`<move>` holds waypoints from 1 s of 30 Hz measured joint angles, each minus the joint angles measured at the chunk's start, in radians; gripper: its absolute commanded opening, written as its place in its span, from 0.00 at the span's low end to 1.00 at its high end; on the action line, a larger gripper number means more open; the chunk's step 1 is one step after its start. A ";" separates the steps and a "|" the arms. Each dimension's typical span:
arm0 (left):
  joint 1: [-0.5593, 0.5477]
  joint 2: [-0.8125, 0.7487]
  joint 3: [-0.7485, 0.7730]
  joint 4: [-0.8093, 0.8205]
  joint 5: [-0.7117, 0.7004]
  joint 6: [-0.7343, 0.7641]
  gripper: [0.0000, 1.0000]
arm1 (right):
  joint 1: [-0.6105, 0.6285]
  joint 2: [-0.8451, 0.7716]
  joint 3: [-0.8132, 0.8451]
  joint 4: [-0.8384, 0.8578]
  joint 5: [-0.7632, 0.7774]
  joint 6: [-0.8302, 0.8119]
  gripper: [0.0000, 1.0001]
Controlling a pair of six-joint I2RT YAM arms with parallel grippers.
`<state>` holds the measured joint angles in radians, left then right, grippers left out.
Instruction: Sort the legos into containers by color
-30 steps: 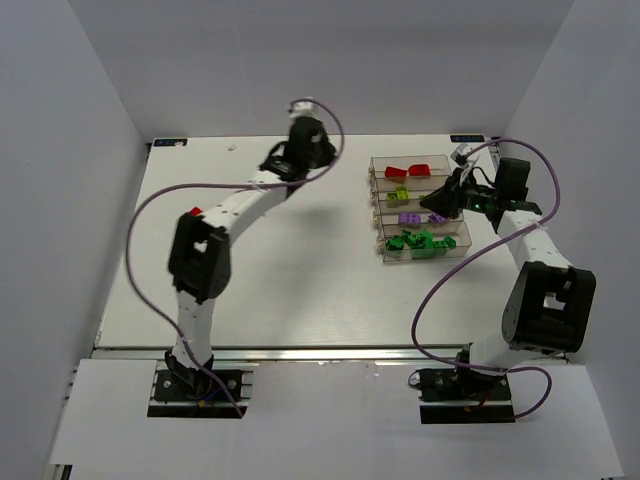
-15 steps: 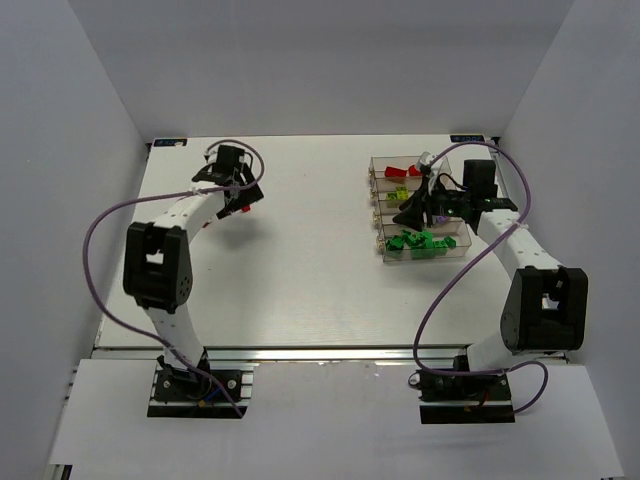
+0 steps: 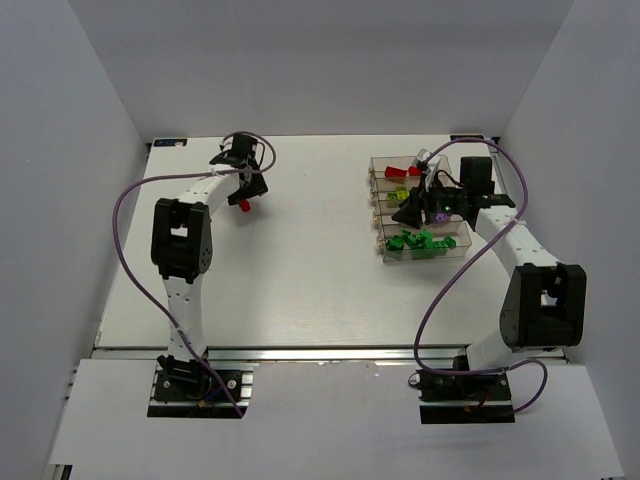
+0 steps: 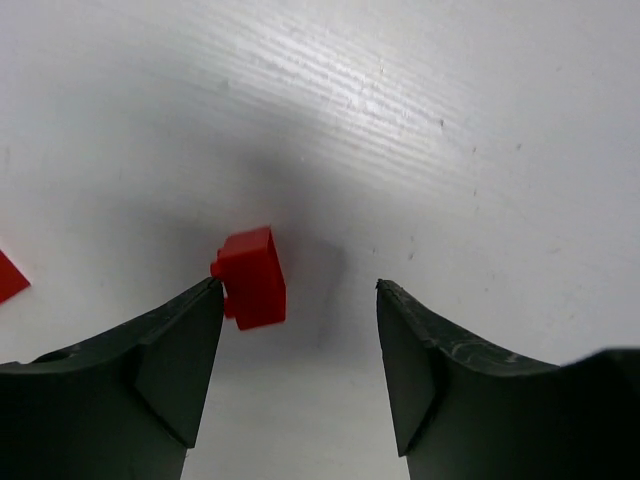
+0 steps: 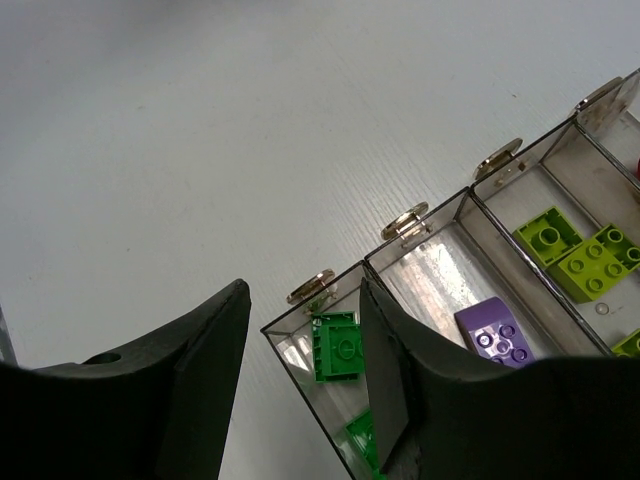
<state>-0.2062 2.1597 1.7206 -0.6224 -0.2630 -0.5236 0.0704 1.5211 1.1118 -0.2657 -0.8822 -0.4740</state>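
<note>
Bright, even light; a soft shadow beside the red brick, glare streaking the table.

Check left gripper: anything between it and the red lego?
Nothing visible. The left gripper is open with the red lego on the table between its fingers, nearer the one on the picture's left. A second red piece lies off to the side, clear of it.

Red lego loose, well left of containers; inside, sorted legos: red, yellow-green, purple, green.

Red lego between parted jaws, on white table.
</note>
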 measured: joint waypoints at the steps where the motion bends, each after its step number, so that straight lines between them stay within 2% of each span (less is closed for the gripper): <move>1: 0.002 0.013 0.020 0.001 -0.007 0.001 0.68 | 0.000 0.000 0.000 -0.001 0.002 0.000 0.54; 4: 0.007 0.048 0.059 -0.003 -0.018 0.007 0.63 | 0.000 0.000 0.000 -0.002 0.007 0.002 0.54; 11: 0.020 0.094 0.063 -0.021 -0.030 0.008 0.62 | 0.000 0.000 0.000 -0.003 0.014 0.005 0.54; 14: 0.021 0.094 0.060 -0.023 -0.029 0.006 0.49 | 0.000 0.000 0.000 -0.003 0.016 0.011 0.54; 15: 0.021 0.094 0.059 -0.023 -0.026 0.007 0.33 | 0.000 0.001 0.000 -0.003 0.016 0.013 0.54; 16: 0.021 0.094 0.059 -0.021 -0.021 0.005 0.26 | 0.000 0.002 0.001 -0.003 0.016 0.014 0.54; 17: 0.021 0.094 0.059 -0.019 -0.012 0.013 0.12 | 0.000 0.003 0.001 -0.002 0.016 0.016 0.53; 20: 0.021 0.093 0.059 -0.003 0.027 0.005 0.01 | 0.000 0.004 0.003 -0.003 0.018 0.019 0.51; 21: 0.021 0.092 0.058 0.008 0.055 0.001 0.00 | 0.000 0.004 0.003 -0.003 0.018 0.019 0.49; 23: 0.018 0.087 0.054 0.040 0.131 -0.010 0.00 | 0.000 0.004 0.004 -0.002 0.023 0.022 0.28; 24: 0.013 0.082 0.049 0.069 0.176 -0.020 0.00 | 0.000 0.003 0.004 0.000 0.030 0.024 0.00; 30: -0.095 0.060 0.017 0.383 0.502 -0.154 0.00 | -0.001 -0.011 0.004 0.049 0.117 0.098 0.00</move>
<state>-0.3016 2.2200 1.7374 -0.2398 0.2390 -0.6777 0.0692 1.5101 1.1160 -0.2169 -0.7654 -0.3763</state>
